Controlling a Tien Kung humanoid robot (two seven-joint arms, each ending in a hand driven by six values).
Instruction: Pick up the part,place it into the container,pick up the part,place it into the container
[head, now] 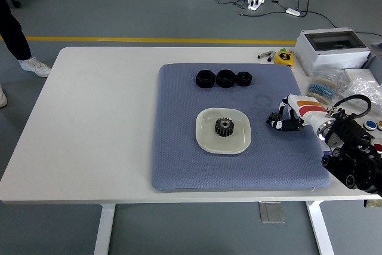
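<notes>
The right hand's fingers [278, 121] are curled downward over the blue mat [179, 147] and hold a small black gear; the tips hang close to the mat, though contact cannot be made out. The right hand [288, 117] sits at about three o'clock from the dish [206, 141], a little apart from its rim, with the black arm [355, 159] running back toward four o'clock and off the picture's right edge. The white dish lies near the middle of the mat, and one black gear [224, 126] lies flat inside it. At twelve o'clock from the dish, near the mat's far edge, three more black parts [224, 78] stand in a close row, side by side. The mat lies on the white table [95, 117], covering its right half. Beyond the mat, at about two o'clock from the dish, a grey box with a clear lid [332, 49] sits at the table's far right corner, with a small yellow tape measure [285, 57] just to its left and some plastic bags [352, 85] below it. A person's leg and white shoe [30, 64] show at ten o'clock, on the floor past the table's left corner.
</notes>
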